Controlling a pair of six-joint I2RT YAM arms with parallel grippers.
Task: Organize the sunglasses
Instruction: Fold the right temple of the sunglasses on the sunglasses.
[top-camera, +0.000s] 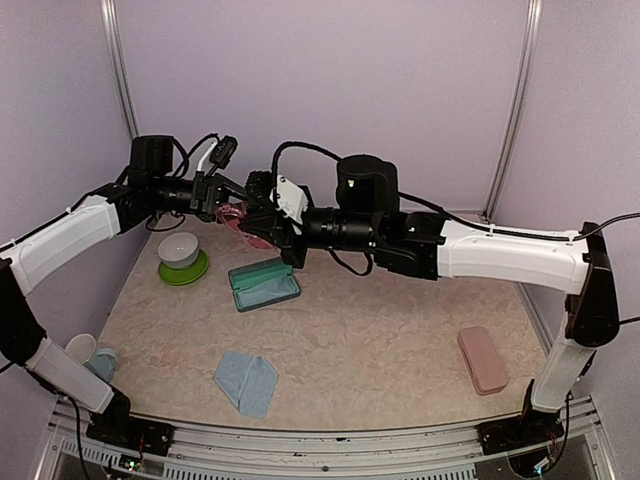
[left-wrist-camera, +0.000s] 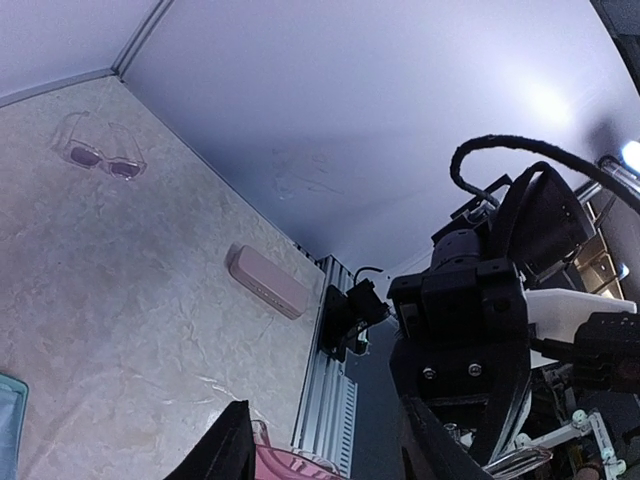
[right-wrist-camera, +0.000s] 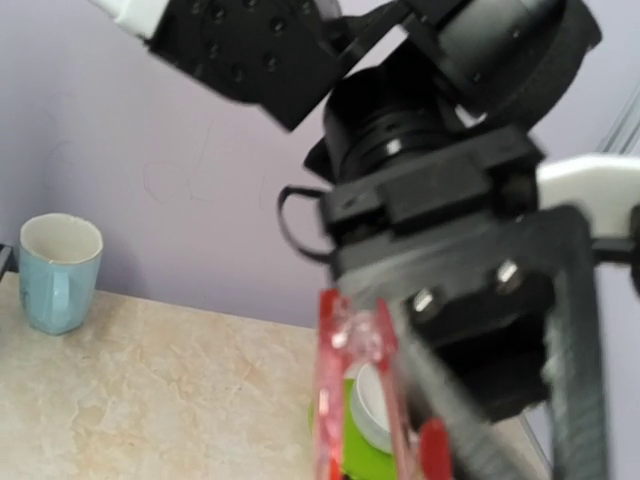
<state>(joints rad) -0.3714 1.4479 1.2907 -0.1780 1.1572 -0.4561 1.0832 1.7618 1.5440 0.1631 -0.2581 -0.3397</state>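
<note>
Pink sunglasses (top-camera: 238, 218) mid-air betw both claws, over far-left of counter (top-camera: 380, 340). L claw (top-camera: 222, 204) half open, clamped on frame. R claw (top-camera: 266, 228) fully closed beside it, grip unclear. You: fold arms slowly, L firm, then into open case (top-camera: 264, 284).

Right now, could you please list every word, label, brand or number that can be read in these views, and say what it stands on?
None can be read in any view. The open blue-grey case, the pink case, the blue mug and the pink-red sunglasses show no lettering.
</note>
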